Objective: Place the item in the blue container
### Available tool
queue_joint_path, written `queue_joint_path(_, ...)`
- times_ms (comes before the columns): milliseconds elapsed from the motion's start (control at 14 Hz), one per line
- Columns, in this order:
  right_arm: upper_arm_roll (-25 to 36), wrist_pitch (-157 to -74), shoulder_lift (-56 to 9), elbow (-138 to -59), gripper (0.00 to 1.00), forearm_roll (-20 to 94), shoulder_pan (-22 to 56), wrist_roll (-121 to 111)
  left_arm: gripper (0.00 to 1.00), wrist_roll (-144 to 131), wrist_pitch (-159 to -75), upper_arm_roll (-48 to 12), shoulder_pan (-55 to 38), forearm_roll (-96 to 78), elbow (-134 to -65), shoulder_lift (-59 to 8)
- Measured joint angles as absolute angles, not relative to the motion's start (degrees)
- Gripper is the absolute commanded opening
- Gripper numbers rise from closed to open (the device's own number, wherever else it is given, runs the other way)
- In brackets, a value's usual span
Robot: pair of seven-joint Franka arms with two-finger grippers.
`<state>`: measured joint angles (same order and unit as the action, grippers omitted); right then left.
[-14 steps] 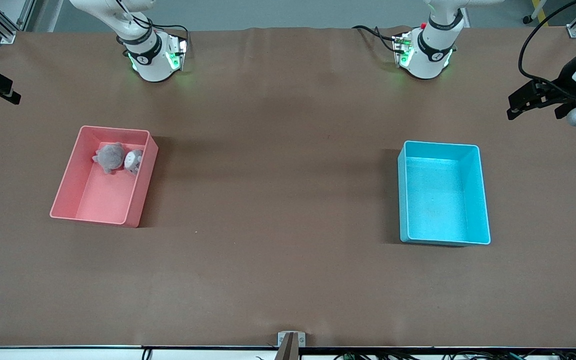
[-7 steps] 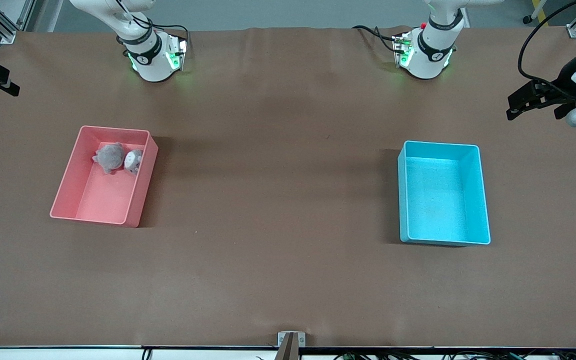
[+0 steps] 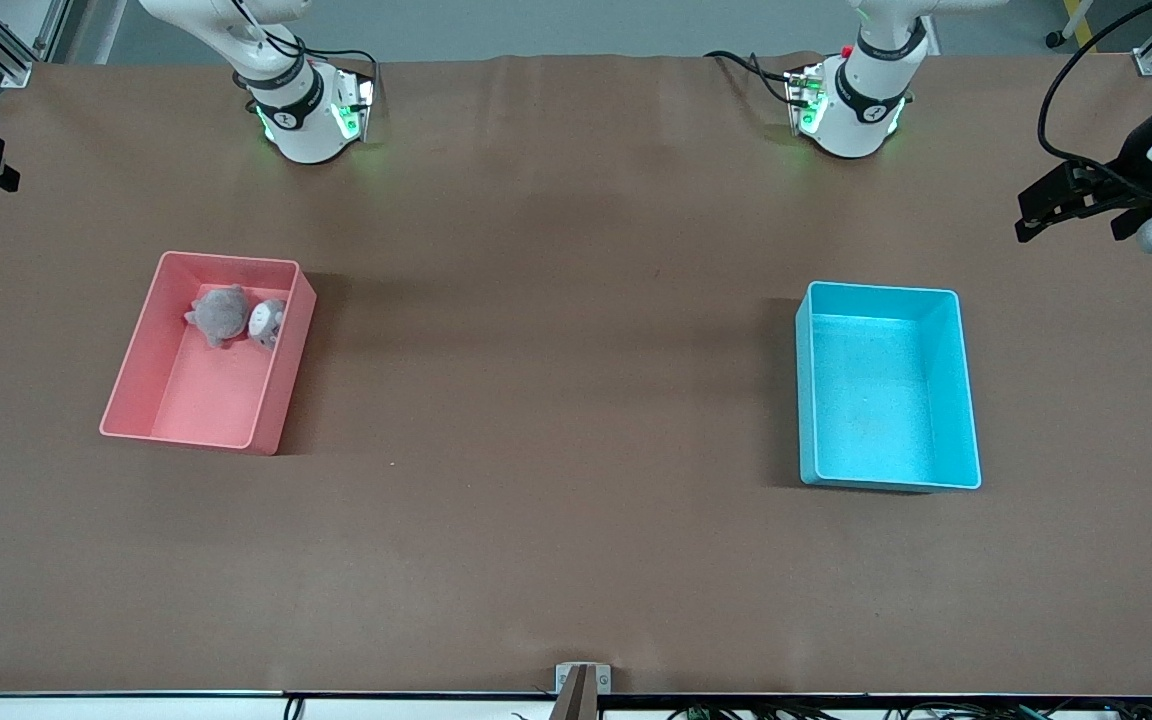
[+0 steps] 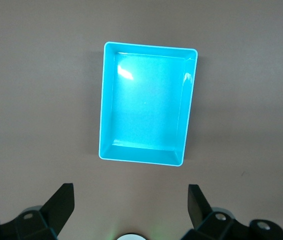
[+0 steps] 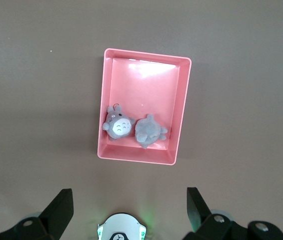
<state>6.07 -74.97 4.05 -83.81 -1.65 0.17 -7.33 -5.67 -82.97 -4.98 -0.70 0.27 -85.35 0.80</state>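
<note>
Tools first: your right tool (image 5: 128,195) is hanging with its fingers spread wide and holding nothing, up over the right arm's end of the surface (image 3: 556,300) and looking down on the pink bin (image 3: 126,400). Your left tool (image 4: 130,192) is waiting just as wide and empty over the left arm's end, looking down on the blue container (image 3: 966,400). That container is sitting empty, well apart from the pink bin, so nothing is counting toward the task yet. Two grey plush toys are lying in the pink bin, crowding the end farther from the front camera: the white-bellied toy (image 3: 266,322) is pressing against the bin's wall and the plain grey toy (image 3: 219,314) is lying just beside it, possibly touching. Here is where you are risking trouble. Coming down on the white-bellied toy, you are likely to be jamming a finger onto the wall or rim and dragging the bin. Closing between the pair, you are risking pinching both, or only loose fur that is slipping free over the long carry across the surface.
</note>
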Motion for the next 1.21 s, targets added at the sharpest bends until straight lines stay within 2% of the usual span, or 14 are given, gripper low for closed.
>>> queue_joint_path(357,7.9,-75.0,4.1,-83.8,1.0,3.3,-1.1,-7.6,1.0,-5.7,-83.0,-4.9,-0.7,0.3,-85.2,1.2)
queue_joint_path(1214,7.2,-74.9,4.0,-83.8,1.0,0.3,-0.6,-8.1,1.0,-5.7,-84.4,-4.9,-0.6,0.8,-85.4,-0.1)
